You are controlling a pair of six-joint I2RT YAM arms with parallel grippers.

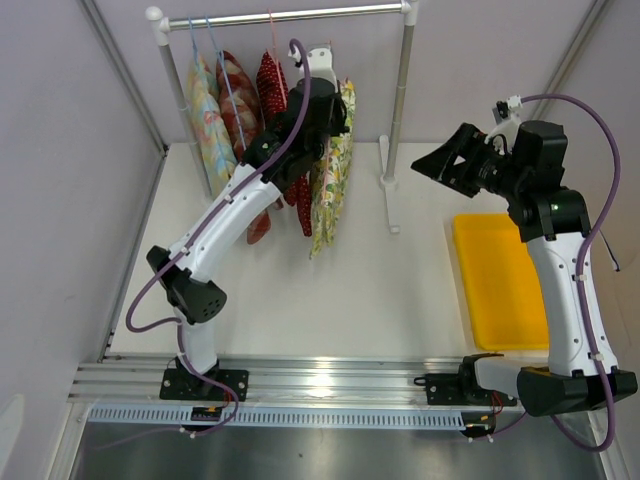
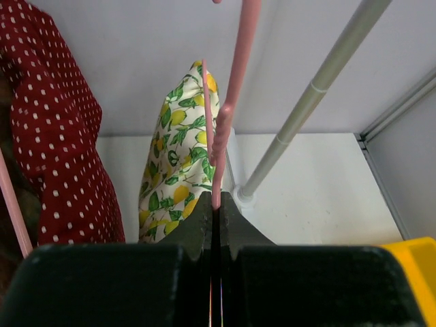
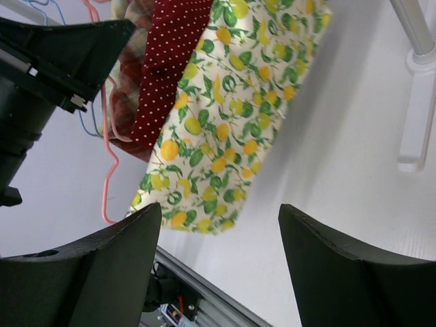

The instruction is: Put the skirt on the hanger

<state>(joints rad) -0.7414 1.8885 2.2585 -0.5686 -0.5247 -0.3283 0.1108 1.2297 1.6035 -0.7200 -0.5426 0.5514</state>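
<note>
My left gripper (image 2: 214,216) is closed on the thin wire of the pink hanger (image 2: 235,88), below its twisted part. The skirt (image 2: 174,163) hangs down behind this wire, beside the red dotted garment (image 2: 54,136) and near the rack post (image 2: 320,88). My right gripper (image 3: 219,212) stands wide open and holds nothing.

I judge the task nearly done: the hanger seems to carry the skirt, and only the release is left. I cannot see how the waist sits on the hanger. The hook is cut off at the top, and in the top view my own arm covers it.
</note>
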